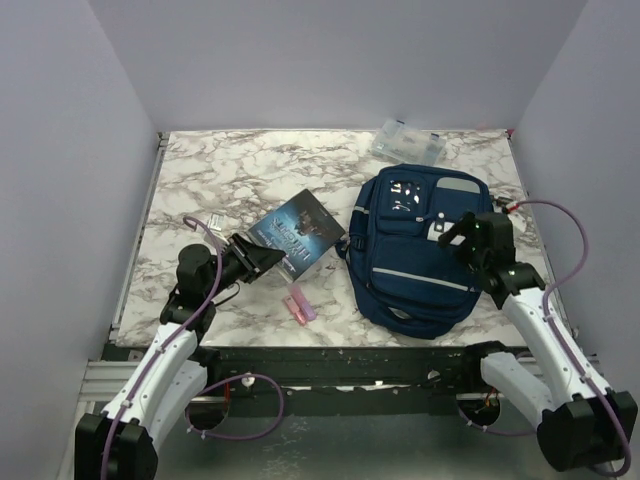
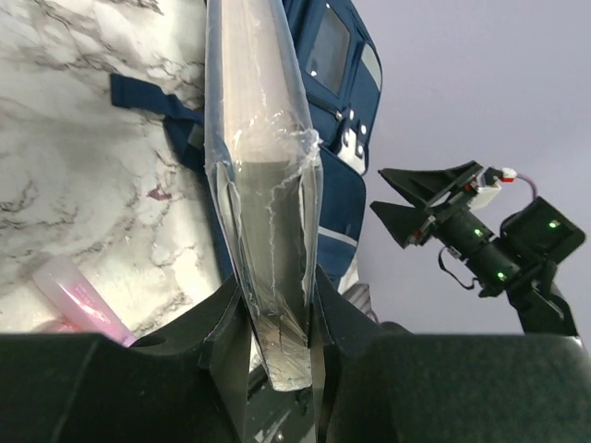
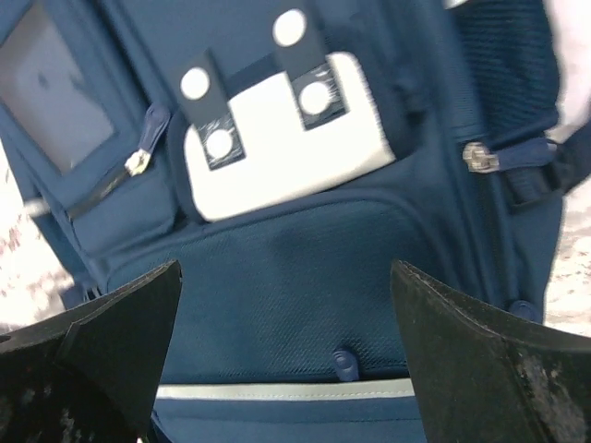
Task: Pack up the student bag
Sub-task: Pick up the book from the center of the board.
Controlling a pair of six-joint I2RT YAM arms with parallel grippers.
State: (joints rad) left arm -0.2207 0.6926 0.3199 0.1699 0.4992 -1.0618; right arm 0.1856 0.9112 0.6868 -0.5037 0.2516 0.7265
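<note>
Table [image 1: 200, 180]: white marble-patterned top enclosed by plain grey walls; everything listed below rests on or hangs over it.
Student bag [image 1: 415, 270]: navy backpack lying flat on the right half of the table, front side up, with a white patch and grey stripes showing; its front pockets appear zipped.
Book [image 1: 298, 232]: dark cover, wrapped in clear plastic, just left of the bag; all of it is raised off the table.
Left gripper [image 1: 262, 258]: fingers clamped on the near edge of the book, one on each face.
Right gripper [image 1: 455, 232]: jaws spread wide apart, hanging over the bag's front pocket beside the white patch, holding nothing.
Clear box [image 1: 408, 141]: at the far edge, just behind the bag.
Pink tube [image 1: 300, 306]: lying on the table near the front edge, between left gripper and bag.
</note>
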